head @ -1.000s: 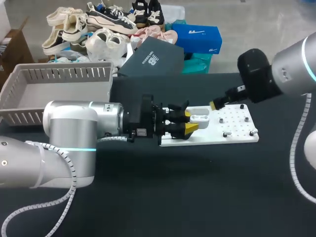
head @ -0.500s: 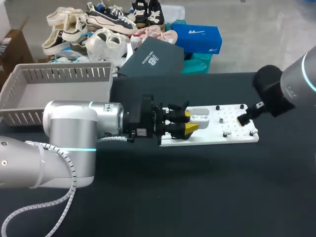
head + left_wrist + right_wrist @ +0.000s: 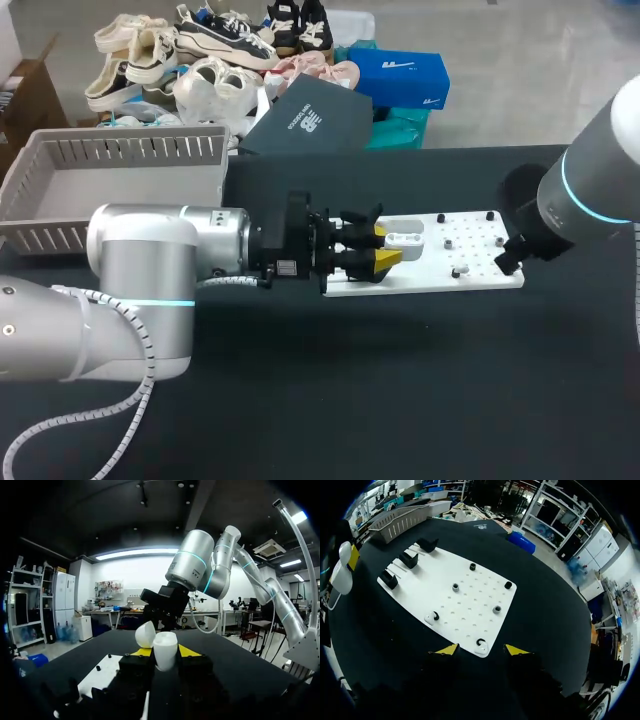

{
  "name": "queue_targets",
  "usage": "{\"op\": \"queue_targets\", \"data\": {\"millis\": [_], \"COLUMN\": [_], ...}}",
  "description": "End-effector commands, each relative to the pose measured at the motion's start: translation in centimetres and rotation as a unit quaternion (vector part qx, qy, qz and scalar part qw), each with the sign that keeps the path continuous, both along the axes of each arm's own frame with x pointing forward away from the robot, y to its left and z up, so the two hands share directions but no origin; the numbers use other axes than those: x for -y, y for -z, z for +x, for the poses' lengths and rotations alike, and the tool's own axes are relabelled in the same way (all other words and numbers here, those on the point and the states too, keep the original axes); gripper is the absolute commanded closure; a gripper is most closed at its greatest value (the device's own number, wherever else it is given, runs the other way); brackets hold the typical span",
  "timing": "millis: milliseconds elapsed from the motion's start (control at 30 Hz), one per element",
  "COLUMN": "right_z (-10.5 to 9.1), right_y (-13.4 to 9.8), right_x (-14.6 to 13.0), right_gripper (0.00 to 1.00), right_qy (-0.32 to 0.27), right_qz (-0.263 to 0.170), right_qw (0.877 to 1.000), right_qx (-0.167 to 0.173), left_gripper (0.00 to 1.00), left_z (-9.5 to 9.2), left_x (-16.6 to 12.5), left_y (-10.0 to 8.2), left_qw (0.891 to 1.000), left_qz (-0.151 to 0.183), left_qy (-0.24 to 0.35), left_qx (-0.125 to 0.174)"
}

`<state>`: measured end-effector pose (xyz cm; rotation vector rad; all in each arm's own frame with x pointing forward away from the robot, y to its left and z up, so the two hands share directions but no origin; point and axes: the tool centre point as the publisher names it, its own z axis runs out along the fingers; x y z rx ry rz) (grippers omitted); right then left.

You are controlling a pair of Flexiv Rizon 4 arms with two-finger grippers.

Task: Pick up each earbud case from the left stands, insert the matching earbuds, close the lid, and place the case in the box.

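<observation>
Holding the earbud case (image 3: 165, 656) upright between its yellow tips, our left tool (image 3: 165, 652) is closed on it from both sides. The case's lid (image 3: 145, 634) is swung open and tilted back. From the head view we see the case (image 3: 405, 239) above the left end of the white board (image 3: 480, 272), with our left arm (image 3: 150, 260) lying low and level across the desk (image 3: 350, 400), its wrist pointing toward the board.

Our right arm (image 3: 590, 180) comes in from the right and bends down to the board's right end. From above, its tool (image 3: 510, 256) shows only as a dark shape at the near corner, and we cannot read its fingers there. The right wrist view settles it: the right tool (image 3: 481, 650) stands wide open with nothing in it. A white earbud (image 3: 480, 643) sits on the board's corner just ahead of the tips, and a second earbud (image 3: 432, 616) sits further along the same edge.

That view also shows three black stands (image 3: 408, 559) in a row at the board's far end, with small pegs (image 3: 455, 587) between. The grey box (image 3: 120, 150) sits on the desk beyond our left arm.
</observation>
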<state>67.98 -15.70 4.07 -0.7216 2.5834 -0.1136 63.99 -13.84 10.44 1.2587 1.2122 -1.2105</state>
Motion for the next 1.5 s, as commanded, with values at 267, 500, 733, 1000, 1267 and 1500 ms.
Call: {"op": "queue_targets", "data": {"millis": [267,500,733,1000,1267,1500], "right_z": [-0.6,-0.5,-0.3,0.1,0.2,0.3], "right_y": [1.3,1.7,2.1,2.0,1.9,2.0], "right_x": [0.5,0.3,0.2,0.0,0.0,0.2], "right_gripper": [0.51,0.51,0.55,0.55,0.58,0.59], "right_qy": [0.072,0.069,0.067,0.07,0.074,0.079], "right_qz": [-0.131,-0.135,-0.138,-0.132,-0.123,-0.12], "right_qw": [0.985,0.985,0.985,0.986,0.988,0.988], "right_qx": [0.089,0.084,0.08,0.073,0.063,0.055], "left_gripper": [1.0,1.0,1.0,1.0,1.0,1.0], "left_z": [-0.2,-0.2,-0.2,-0.2,-0.2,-0.2], "left_x": [0.0,0.0,0.0,0.0,0.0,0.0], "left_y": [0.0,0.0,0.0,0.0,0.0,0.0], "left_qw": [1.0,1.0,1.0,1.0,1.0,1.0], "left_qz": [-0.001,-0.001,-0.001,-0.001,-0.001,-0.001], "left_qy": [-0.003,-0.003,-0.003,-0.003,-0.003,-0.003], "left_qx": [0.001,0.001,0.001,0.001,0.001,0.001]}}
